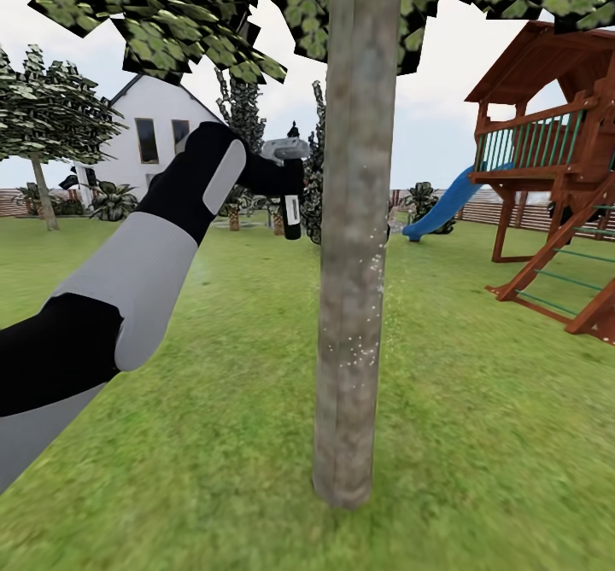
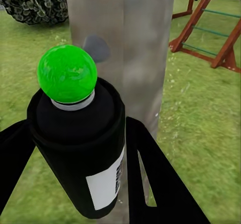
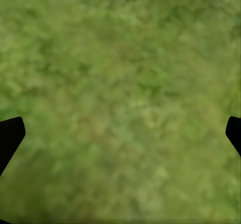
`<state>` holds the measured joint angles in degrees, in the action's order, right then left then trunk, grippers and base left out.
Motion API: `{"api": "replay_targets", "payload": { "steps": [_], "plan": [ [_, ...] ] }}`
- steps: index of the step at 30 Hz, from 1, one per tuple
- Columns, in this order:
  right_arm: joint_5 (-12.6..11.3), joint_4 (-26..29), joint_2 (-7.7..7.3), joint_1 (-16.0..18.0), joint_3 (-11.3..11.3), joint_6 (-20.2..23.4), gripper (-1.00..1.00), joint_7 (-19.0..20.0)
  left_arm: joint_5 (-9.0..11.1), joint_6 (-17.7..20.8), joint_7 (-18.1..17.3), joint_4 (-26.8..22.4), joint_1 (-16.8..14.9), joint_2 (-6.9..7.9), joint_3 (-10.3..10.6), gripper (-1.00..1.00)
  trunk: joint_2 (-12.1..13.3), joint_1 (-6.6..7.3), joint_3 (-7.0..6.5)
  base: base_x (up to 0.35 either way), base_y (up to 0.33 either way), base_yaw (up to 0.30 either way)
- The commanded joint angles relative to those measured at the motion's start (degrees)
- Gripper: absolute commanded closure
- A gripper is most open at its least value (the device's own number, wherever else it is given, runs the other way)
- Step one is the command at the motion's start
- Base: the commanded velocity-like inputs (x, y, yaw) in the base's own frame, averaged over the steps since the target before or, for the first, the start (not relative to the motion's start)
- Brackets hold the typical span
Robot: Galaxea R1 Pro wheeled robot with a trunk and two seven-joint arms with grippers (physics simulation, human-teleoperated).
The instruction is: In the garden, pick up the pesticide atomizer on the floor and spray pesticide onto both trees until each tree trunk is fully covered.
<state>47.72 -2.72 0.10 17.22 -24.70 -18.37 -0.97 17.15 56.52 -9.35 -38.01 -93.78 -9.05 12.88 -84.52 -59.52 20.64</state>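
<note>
While clamped on the pesticide atomizer (image 2: 78,133), left gripper (image 1: 286,180) sits at 9 o'clock of tree trunk (image 1: 354,230) | right gripper (image 3: 120,133) spread wide over lawn (image 3: 120,83)

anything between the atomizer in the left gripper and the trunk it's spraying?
Nothing visible. The left gripper holds the atomizer facing the tree trunk, with only open air between; fine white specks dot the bark.
</note>
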Motion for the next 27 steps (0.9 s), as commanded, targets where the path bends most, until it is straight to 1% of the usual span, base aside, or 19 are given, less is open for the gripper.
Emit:
{"api": "replay_targets", "payload": {
  "steps": [1, 4, 6, 10, 11, 16, 19, 20, 23, 25, 27],
  "plan": [
    [0.00, 0.00, -0.01, 0.00, 0.00, 0.00, -1.00, 0.00, -0.01, 0.00, 0.03, -0.02, 0.00, 0.00, -0.02, 1.00, 0.00, 0.00, 0.00, 0.000, 0.000, 0.000],
    [0.00, 0.00, 0.00, 0.00, 0.00, 0.00, -1.00, 0.00, -0.08, 0.00, 0.03, 0.21, 0.00, 0.12, -0.10, 1.00, 0.00, 0.00, 0.00, 0.000, 0.000, 0.000],
    [0.00, 0.00, 0.01, -0.03, 0.00, 0.00, -1.00, 0.00, -0.09, -0.05, 0.03, 1.10, 0.00, 0.50, -0.11, 1.00, 0.00, 0.00, 0.00, 0.000, 0.000, 0.000],
    [0.00, 0.00, -0.01, 0.00, 0.00, 0.00, -1.00, 0.00, -0.10, -0.31, 0.34, 6.84, 0.00, 0.74, -0.08, 1.00, 0.00, 0.00, 0.00, 0.000, 0.000, 0.000],
    [0.00, 0.00, -0.01, -0.03, 0.00, 0.00, -1.00, 0.00, -0.10, -0.33, 0.39, 7.59, 0.00, 0.81, -0.11, 1.00, 0.00, 0.00, 0.00, 0.000, 0.000, 0.000],
    [0.00, 0.00, -0.02, -0.01, 0.00, 0.00, -1.00, 0.00, -0.10, -0.36, 0.47, 8.48, 0.00, 1.46, -0.13, 1.00, 0.00, 0.00, 0.00, 0.000, 0.000, 0.000],
    [0.00, 0.00, -0.02, 0.00, 0.00, 0.00, -1.00, 0.00, -0.10, -0.41, 0.44, 9.74, 0.00, 1.61, -0.13, 1.00, 0.00, 0.00, 0.00, 0.000, 0.000, 0.000],
    [0.00, 0.00, -0.02, -0.01, 0.00, 0.00, -1.00, 0.00, -0.10, -1.54, 0.39, 11.55, 0.00, 1.59, -0.07, 1.00, 0.00, 0.00, 0.00, 0.000, 0.000, 0.000],
    [0.00, 0.00, -0.02, 0.00, 0.00, 0.00, -1.00, 0.00, -0.10, -7.84, 0.39, 18.35, 0.00, 1.43, 0.17, 1.00, 0.00, 0.00, 0.00, 0.000, 0.000, 0.000],
    [0.00, 0.00, -0.02, -0.01, 0.00, 0.00, -1.00, 0.00, -0.10, -10.94, 0.32, 21.78, 0.00, 1.37, 0.21, 1.00, 0.00, 0.00, 0.00, 0.000, 0.000, 0.000],
    [0.00, 0.00, -0.02, -0.04, 0.00, 0.00, -1.00, 0.00, -0.10, -11.70, 0.30, 22.88, 0.00, 1.35, 0.22, 1.00, 0.00, 0.00, 0.00, 0.000, 0.000, 0.000]
  ]
}}
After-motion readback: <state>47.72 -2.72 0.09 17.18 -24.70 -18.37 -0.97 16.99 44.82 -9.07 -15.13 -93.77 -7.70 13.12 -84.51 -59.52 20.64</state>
